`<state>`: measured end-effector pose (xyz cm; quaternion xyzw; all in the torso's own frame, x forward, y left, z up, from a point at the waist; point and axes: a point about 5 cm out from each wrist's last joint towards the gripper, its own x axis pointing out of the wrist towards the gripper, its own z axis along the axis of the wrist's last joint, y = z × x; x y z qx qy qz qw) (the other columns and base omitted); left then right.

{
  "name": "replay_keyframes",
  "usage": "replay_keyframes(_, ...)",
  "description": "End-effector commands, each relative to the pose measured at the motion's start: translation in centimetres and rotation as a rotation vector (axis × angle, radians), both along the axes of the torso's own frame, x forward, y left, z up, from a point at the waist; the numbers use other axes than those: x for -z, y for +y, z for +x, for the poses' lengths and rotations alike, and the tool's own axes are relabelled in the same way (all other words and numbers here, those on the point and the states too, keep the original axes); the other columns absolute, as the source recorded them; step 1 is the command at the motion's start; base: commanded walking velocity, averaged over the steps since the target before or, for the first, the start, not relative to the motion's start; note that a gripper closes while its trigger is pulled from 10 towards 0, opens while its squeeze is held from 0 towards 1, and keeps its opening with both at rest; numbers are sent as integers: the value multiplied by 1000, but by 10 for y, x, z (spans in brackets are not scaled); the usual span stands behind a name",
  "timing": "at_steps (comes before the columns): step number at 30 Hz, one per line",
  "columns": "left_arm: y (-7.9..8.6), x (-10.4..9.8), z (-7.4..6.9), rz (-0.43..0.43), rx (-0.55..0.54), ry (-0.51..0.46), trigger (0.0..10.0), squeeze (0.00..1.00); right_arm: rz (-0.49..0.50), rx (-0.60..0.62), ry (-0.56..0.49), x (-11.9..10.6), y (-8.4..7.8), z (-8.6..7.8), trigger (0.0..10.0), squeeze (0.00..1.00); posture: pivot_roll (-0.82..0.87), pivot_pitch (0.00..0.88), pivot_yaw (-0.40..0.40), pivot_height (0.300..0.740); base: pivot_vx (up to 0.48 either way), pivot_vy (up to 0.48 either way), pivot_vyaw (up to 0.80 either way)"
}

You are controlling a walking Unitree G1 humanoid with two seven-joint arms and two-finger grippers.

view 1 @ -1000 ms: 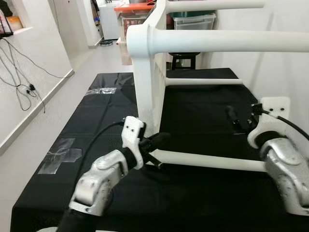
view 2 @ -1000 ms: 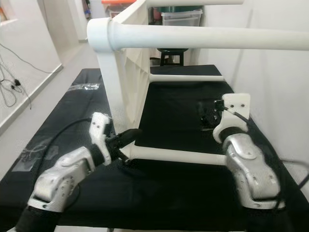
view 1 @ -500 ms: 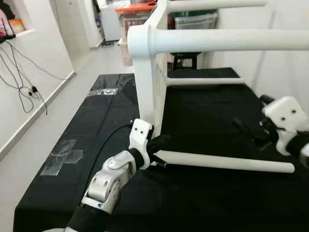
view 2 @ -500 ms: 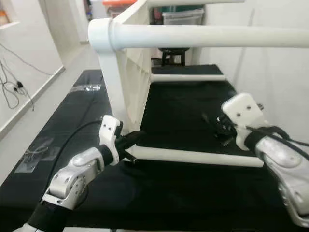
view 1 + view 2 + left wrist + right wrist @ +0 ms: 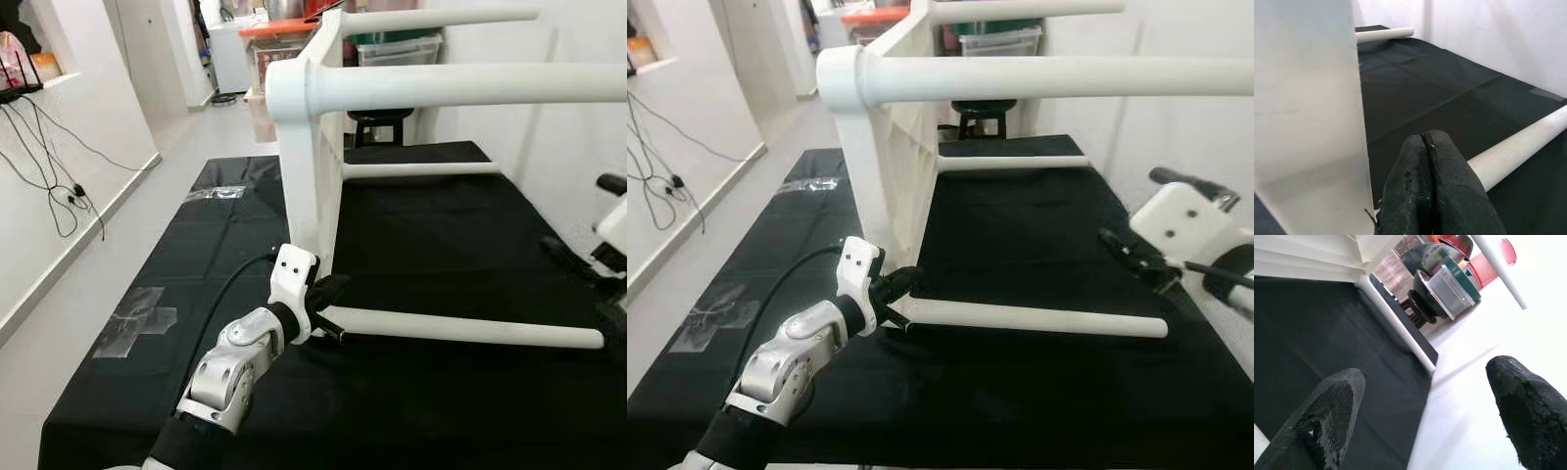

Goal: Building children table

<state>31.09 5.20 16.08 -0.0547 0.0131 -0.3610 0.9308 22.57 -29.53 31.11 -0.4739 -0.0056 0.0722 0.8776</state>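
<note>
A white children's table [image 5: 306,166] lies on its side on a black mat [image 5: 431,235], with its legs pointing to my right. Its near lower leg [image 5: 460,328] rests along the mat. My left gripper [image 5: 333,288] is shut at the base of that leg, where the leg meets the tabletop. In the left wrist view its fingers [image 5: 1422,181] are pressed together beside the leg [image 5: 1518,147], with nothing between them. My right gripper [image 5: 1128,204] hovers open at the right, above the mat and apart from the leg's free end. The right wrist view shows its fingers [image 5: 1327,416] spread wide.
Clear tape patches [image 5: 137,315] lie on the mat's left part. Cables [image 5: 54,166] hang down the left wall. A white wall [image 5: 578,127] runs close along the right. Storage boxes [image 5: 397,44] and a dark stool [image 5: 377,122] stand behind the table.
My right arm has drawn back to the right and lifted away from the lower leg. The left gripper stays at the leg's base. The camera has shifted slightly.
</note>
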Motion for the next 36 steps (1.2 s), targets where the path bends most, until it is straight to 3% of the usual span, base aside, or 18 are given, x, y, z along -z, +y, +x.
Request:
replay_keyframes(1, -2, 5, 1, 28, -8, 10, 10000, 0, -74, -6, -113, -34, -3, -10, 10000, 1000, -116, 0, 71, 740, 0, 0, 0)
replay_keyframes(2, -2, 5, 1, 28, -8, 10, 10000, 0, -74, -6, -113, -34, -3, -10, 10000, 1000, -116, 0, 71, 740, 0, 0, 0)
replay_keyframes(3, -3, 8, 1, 35, -11, 22, 10000, 0, -107, -7, -180, -53, -5, -17, 10000, 922, -114, 0, 72, 740, 0, 0, 0)
replay_keyframes(4, -4, 10, 1, 40, -16, 31, 10000, 0, -131, -9, -229, -66, -6, -23, 10000, 525, -113, 0, 73, 740, 0, 0, 0)
replay_keyframes(5, -4, 10, 1, 40, -16, 31, 10000, 0, -131, -9, -229, -66, -6, -23, 10000, 525, -113, 0, 73, 740, 0, 0, 0)
replay_keyframes(6, -3, 11, 1, 42, -19, 35, 10000, 0, -136, -9, -273, -76, -7, -28, 10000, 0, -114, 0, 76, 740, 0, 0, 0)
replay_keyframes(12, 1, 11, 3, 43, -27, 35, 10000, 0, -104, -55, -373, -92, -2, -36, 10000, 0, -115, 0, 81, 740, 0, 0, 0)
replay_keyframes(17, 0, 10, 4, 39, -30, 35, 10000, 0, -111, -116, -373, -92, 10, -34, 10000, 0, -118, 0, 80, 740, 0, 0, 0)
replay_keyframes(20, -3, 9, 5, 31, -32, 33, 10000, 0, -176, -178, -307, -82, 23, -17, 10000, 0, -115, 0, 71, 740, 0, 0, 0)
replay_keyframes(25, -4, 7, 4, 24, -38, 29, 10000, 0, -243, -208, -297, -80, 30, -1, 10000, 0, -105, 0, 57, 740, 0, 0, 0)
replay_keyframes(36, -3, 5, 4, 5, -73, 35, 10000, 0, -378, -204, -281, -89, 36, 27, 10000, 0, -107, 0, 35, 740, 0, 0, 0)
